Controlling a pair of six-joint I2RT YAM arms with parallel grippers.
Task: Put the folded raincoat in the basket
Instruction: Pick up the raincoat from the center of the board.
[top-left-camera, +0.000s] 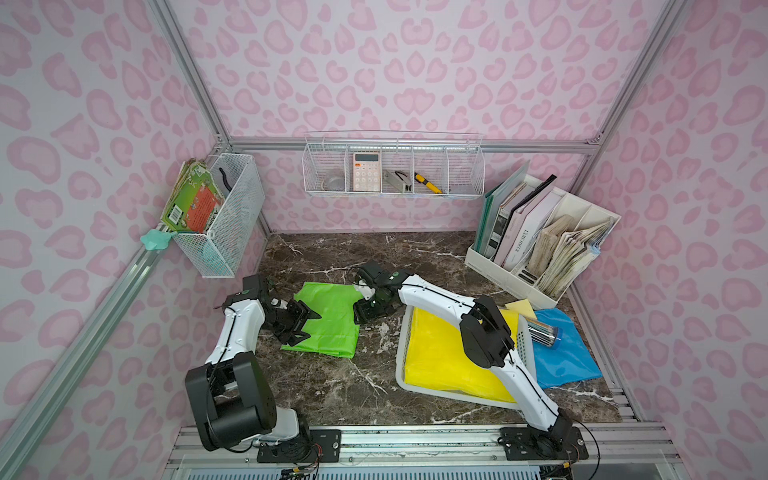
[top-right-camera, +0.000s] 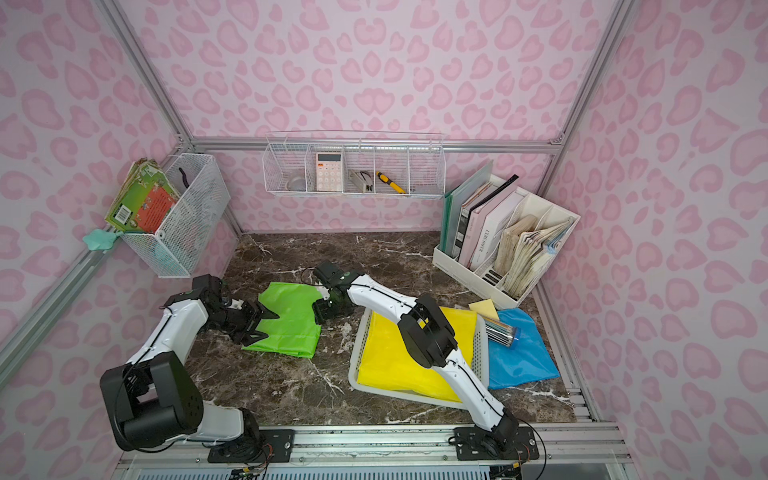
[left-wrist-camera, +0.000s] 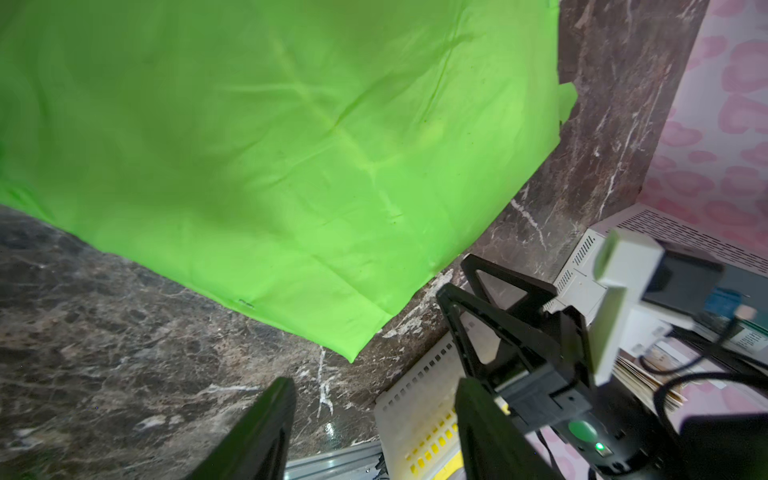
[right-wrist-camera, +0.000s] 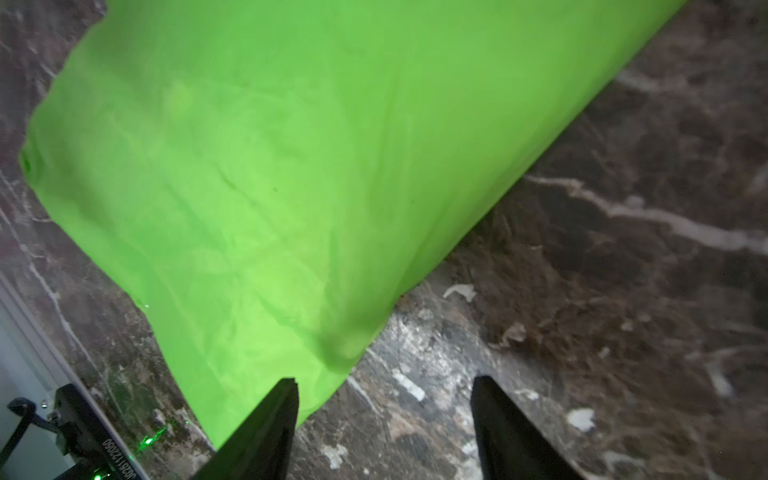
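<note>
Pink leopard-print walls (top-left-camera: 415, 62), dark marble table (top-left-camera: 332, 386).

Far left, on the wall: tall wire-mesh bin (top-left-camera: 232, 216) with books. Back wall: wire rack (top-left-camera: 392, 166) with a calculator (top-left-camera: 367, 171) and small tools.

Left gripper (top-left-camera: 307, 328) hangs at the left edge of the green raincoat (top-left-camera: 332, 324). In the left wrist view its fingers (left-wrist-camera: 270, 428) are spread, with marble and the basket's edge showing between them and nothing gripped.

The green raincoat lies folded flat on the table between the two grippers, just beside the basket (top-left-camera: 401, 353) and outside it.

Right gripper (top-left-camera: 360, 311) is at the coat's right edge. In the right wrist view the jaws are wide apart. One finger (right-wrist-camera: 266, 428) overlaps the coat's corner and the other is over marble. No grip.

The basket already holds a yellow raincoat (top-left-camera: 440, 353) that fills most of it. The right arm (top-left-camera: 440, 299) runs diagonally across above the basket.

Right of the basket: a blue raincoat (top-left-camera: 561, 357) flat on the table, a tube of pens (top-left-camera: 544, 330) lying on it, and a yellow pad (top-left-camera: 521, 308) near the tube.

Back right corner: file organizer (top-left-camera: 540, 237) full of books and papers.
</note>
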